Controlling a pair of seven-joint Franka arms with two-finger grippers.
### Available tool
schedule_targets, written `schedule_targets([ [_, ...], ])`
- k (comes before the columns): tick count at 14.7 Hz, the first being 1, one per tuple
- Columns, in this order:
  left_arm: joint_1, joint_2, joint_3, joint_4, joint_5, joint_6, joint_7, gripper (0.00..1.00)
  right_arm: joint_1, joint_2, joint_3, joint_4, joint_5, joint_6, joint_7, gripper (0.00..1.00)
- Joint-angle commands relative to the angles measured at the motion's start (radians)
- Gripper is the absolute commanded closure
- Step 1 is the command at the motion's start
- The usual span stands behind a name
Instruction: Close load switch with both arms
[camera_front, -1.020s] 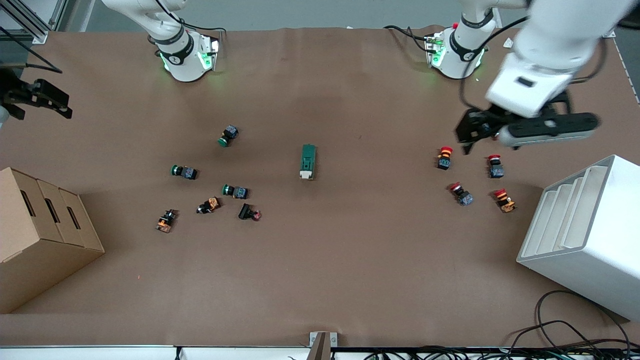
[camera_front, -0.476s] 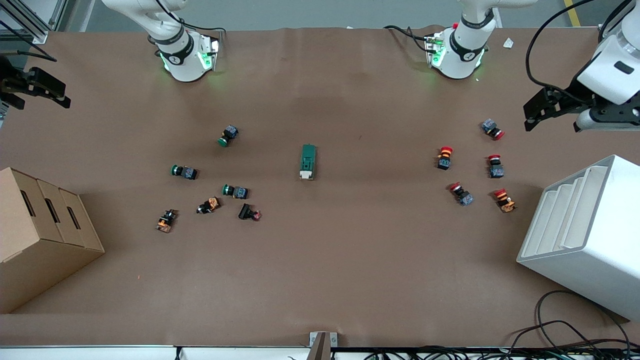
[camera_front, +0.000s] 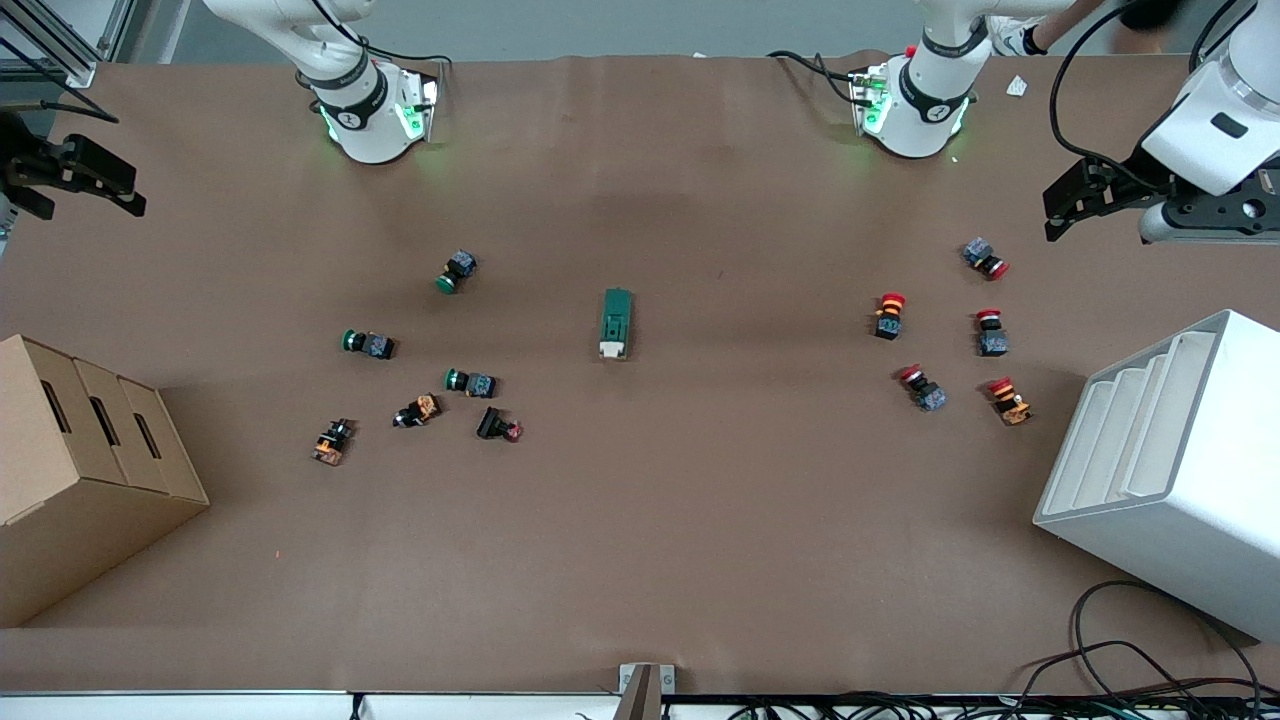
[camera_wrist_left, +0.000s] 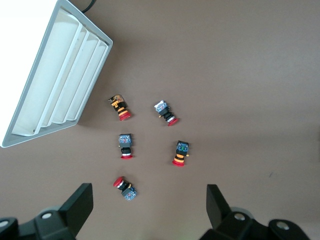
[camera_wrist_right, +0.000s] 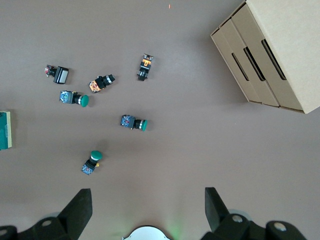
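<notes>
Load switch lies at table centre, neither gripper near it. Left gripper and right gripper hover wide open, holding nothing, at opposite table ends. Whether the switch is closed cannot be told.

The left gripper, which a second ago hung over the cluster of red-capped push buttons toward the left arm's end of the table, has swung clear and now hangs high above that end's edge, fingers spread wide. Its retreat uncovers a fifth red-capped button, lying farther from the front camera than the other four. Over the last half second it moved only slightly. The right gripper, fingers apart at the table's right-arm end above the cardboard box, has barely drifted
</notes>
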Motion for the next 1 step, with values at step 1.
schedule_targets([
  [1, -0.003, -0.022, 0.014, -0.017, -0.016, 0.001, 0.028, 0.0, 0.004, -0.041, -0.004, -0.036, 0.012, 0.013, -0.005, 0.0],
])
